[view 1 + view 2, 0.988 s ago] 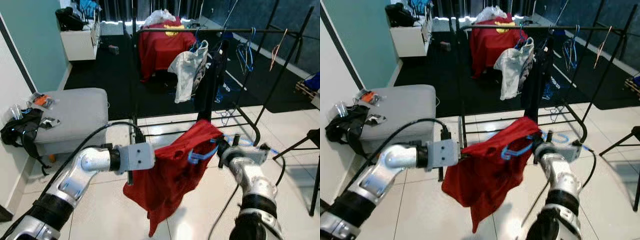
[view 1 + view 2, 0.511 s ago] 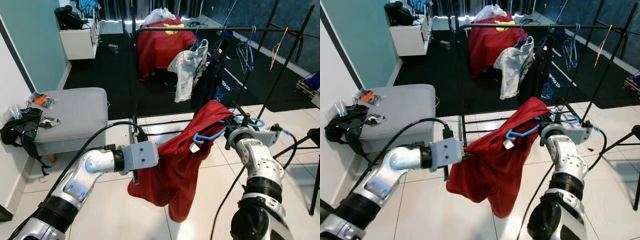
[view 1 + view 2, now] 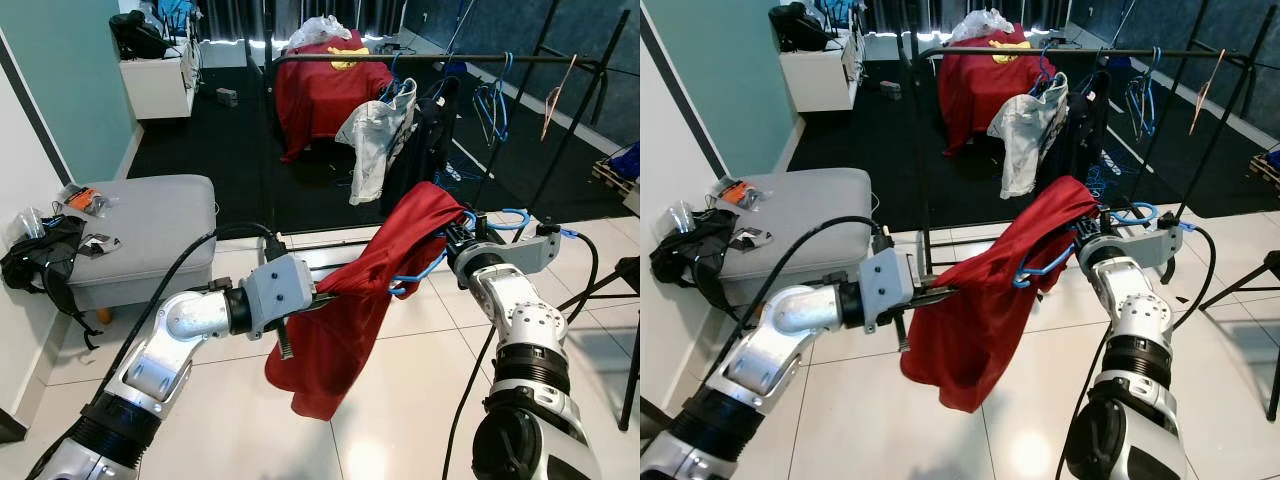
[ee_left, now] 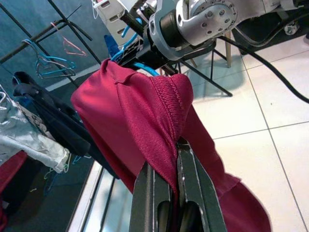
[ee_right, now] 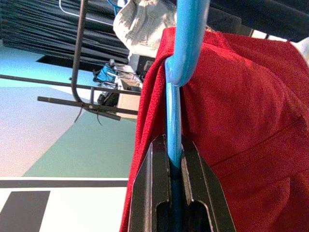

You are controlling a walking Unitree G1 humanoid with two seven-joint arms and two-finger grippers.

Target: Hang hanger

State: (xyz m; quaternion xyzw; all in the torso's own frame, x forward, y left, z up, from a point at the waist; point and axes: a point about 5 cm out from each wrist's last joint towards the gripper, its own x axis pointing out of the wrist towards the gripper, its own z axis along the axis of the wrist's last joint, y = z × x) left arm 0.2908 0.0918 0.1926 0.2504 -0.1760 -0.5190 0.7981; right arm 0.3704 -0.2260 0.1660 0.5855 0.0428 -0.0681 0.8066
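The blue hanger [image 3: 430,268] is light and stiff; the red shirt [image 3: 355,300] on it is soft and will swing. Both hang in mid-air, near of the clothes rail [image 3: 440,60]. The right tool [image 5: 175,193] is clamped on the hanger's bar, a sound hold, and the left tool [image 4: 170,193] pinches a shirt fold. Far along the rail, a white garment [image 3: 375,135], dark clothes [image 3: 420,150] and spare hangers [image 3: 492,105] crowd the bar.

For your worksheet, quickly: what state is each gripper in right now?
Left gripper: shut on the red shirt.
Right gripper: shut on the blue hanger.
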